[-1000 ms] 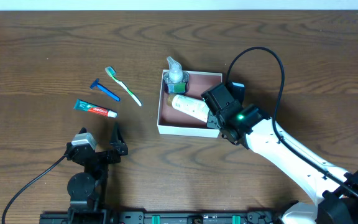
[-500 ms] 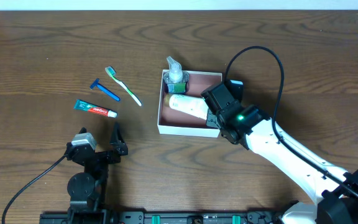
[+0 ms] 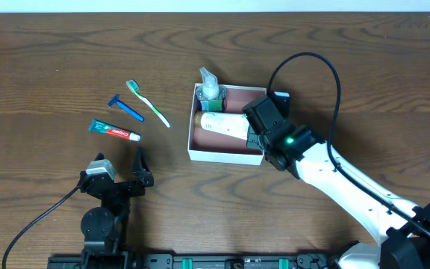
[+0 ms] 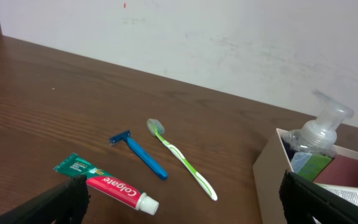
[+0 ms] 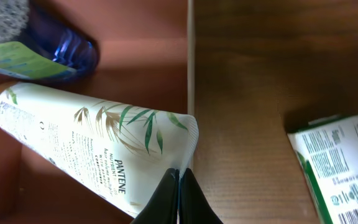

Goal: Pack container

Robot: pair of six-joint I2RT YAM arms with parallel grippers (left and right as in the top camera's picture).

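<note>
The container (image 3: pixel 225 155), a shallow square box with white walls and a reddish-brown inside, stands mid-table; its wall also shows in the left wrist view (image 4: pixel 269 180) and the right wrist view (image 5: pixel 190 62). Inside lie a white Pantene tube (image 3: pixel 226 125) (image 5: pixel 92 137) and a pump bottle (image 3: pixel 210 91) (image 4: pixel 319 134) (image 5: pixel 36 43). My right gripper (image 3: pixel 254 137) (image 5: pixel 179 180) is shut, its tips pressed together right at the tube's flat end by the box's right wall. My left gripper (image 3: pixel 120 168) (image 4: pixel 185 208) stands wide open near the front edge, nothing between its fingers.
Left of the box lie a toothpaste tube (image 3: pixel 114 131) (image 4: pixel 107 183), a green toothbrush (image 3: pixel 148 102) (image 4: pixel 182 158) and a blue razor (image 3: pixel 126 107) (image 4: pixel 140 154). A green-white packet (image 5: pixel 340 162) lies on the table just right of the box.
The right gripper has shut and shifted slightly toward the back. The Pantene tube has turned from slanted to nearly level inside the box. The left arm has not moved.
</note>
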